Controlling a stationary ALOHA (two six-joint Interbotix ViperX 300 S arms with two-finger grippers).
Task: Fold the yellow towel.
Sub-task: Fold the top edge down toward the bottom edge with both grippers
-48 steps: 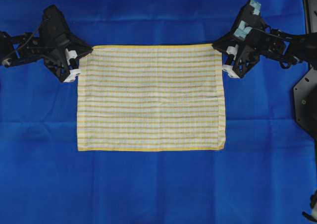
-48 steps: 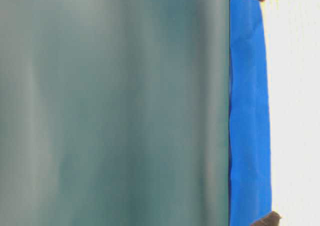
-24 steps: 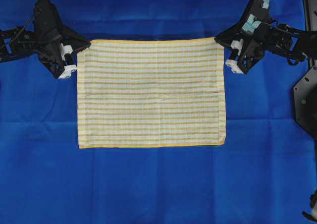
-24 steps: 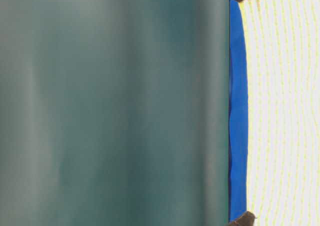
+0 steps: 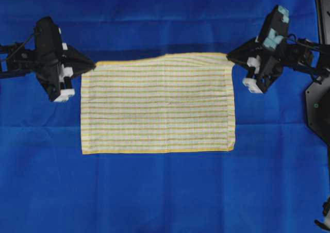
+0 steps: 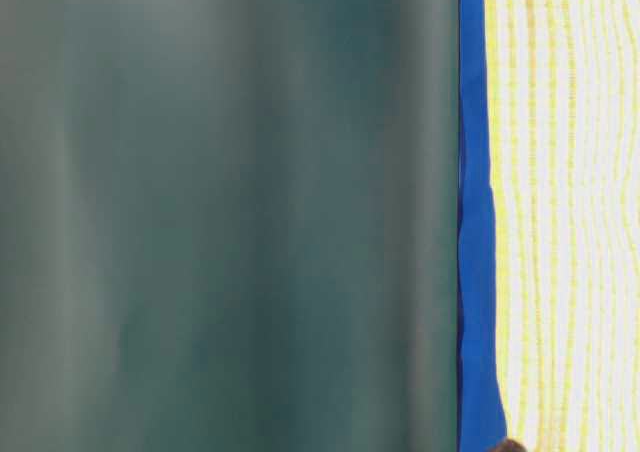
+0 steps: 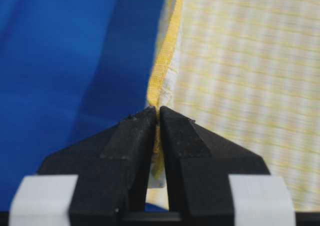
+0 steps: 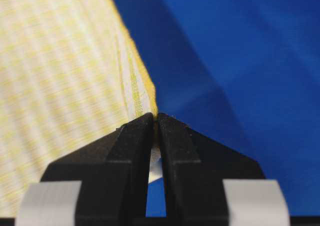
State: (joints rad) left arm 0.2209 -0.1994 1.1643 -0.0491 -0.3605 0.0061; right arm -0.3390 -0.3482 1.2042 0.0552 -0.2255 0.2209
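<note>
The yellow towel, white with yellow stripes and a yellow hem, lies spread in the middle of the blue cloth, its far edge raised off the surface. My left gripper is shut on the towel's far left corner; in the left wrist view the yellow hem is pinched between the black fingers. At the far right corner my right gripper is shut on the towel, and its wrist view shows the hem clamped between the fingertips. The table-level view shows the lifted towel as a striped sheet at the right.
A blue table cloth covers the whole surface around the towel. A black mount stands at the right edge. A blurred grey-green panel fills most of the table-level view.
Both grippers have moved up and toward the near edge with the towel's far corners held. The far edge first stretched away, then came back toward the near edge, bowing upward in the middle.
</note>
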